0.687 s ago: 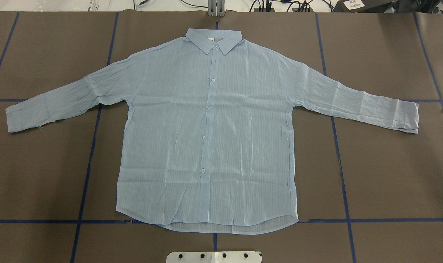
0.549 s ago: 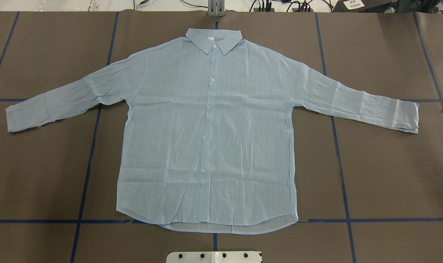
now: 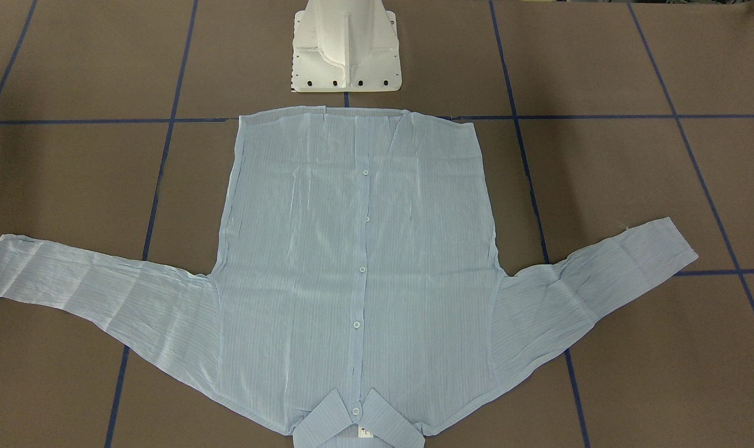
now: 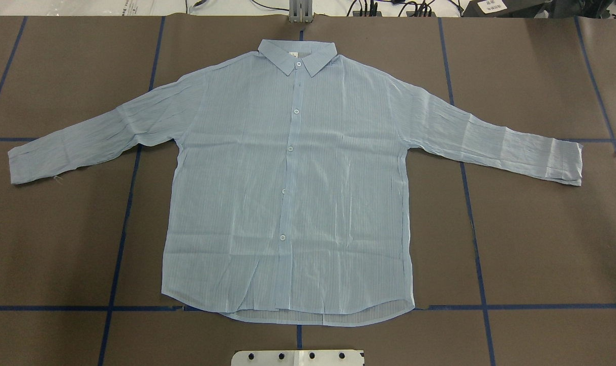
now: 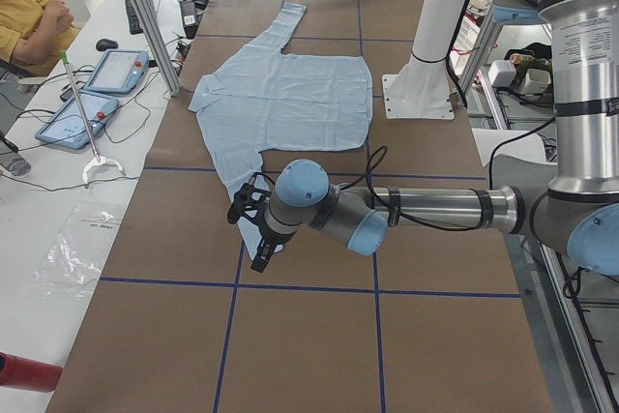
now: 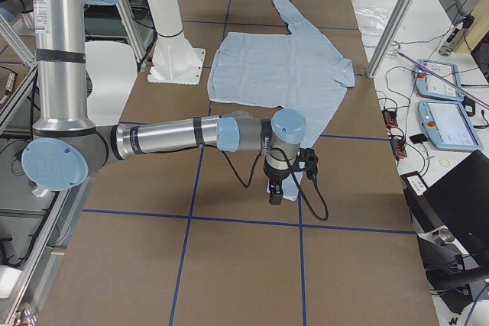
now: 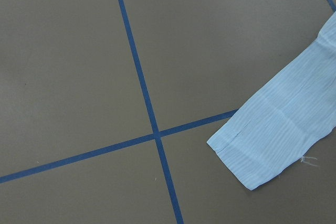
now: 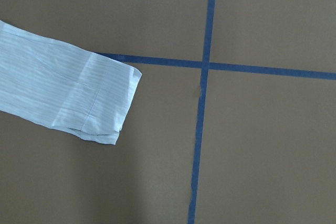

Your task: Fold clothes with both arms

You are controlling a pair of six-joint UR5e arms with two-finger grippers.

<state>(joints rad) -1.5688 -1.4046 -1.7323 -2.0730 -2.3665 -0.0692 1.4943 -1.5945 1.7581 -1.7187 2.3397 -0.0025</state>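
The shirt (image 4: 287, 203) is laid flat on the brown surface (image 4: 542, 244), buttoned and front up. Both sleeves are spread outward, and the hem is nearest the white pedestal (image 3: 346, 50).

The left tool (image 5: 259, 258) is held above the surface, over the end of the near sleeve in the left side view. From its wrist camera the cuff (image 7: 262, 150) is seen below it and off to one side. A loose thread shows at the cuff's edge, beside a crossing of blue tape (image 7: 147, 103). The right tool (image 6: 275, 196) is held well above the other sleeve end. Its cuff (image 8: 100, 103) is seen below it and to one side, close to another tape crossing. Neither tool is touching the shirt. Whether their fingers are apart or together cannot be told, since both are seen only from the side cameras.

Beyond the collar, on a white side surface (image 5: 58, 191), two pendants (image 5: 116, 70) with blue screens are laid among cables. A clear bag (image 5: 82, 249) and a red cylinder (image 5: 24, 372) lie nearer the left tool's end. An aluminium post (image 5: 145, 16) is set at the surface's edge near the collar. A person's arm (image 5: 34, 21) in a yellow sleeve is seen in the far corner.

A small label (image 4: 291, 53) is sewn inside the collar, and print is carried on the left arm (image 5: 595, 41) and on the bag. None of it can be read.
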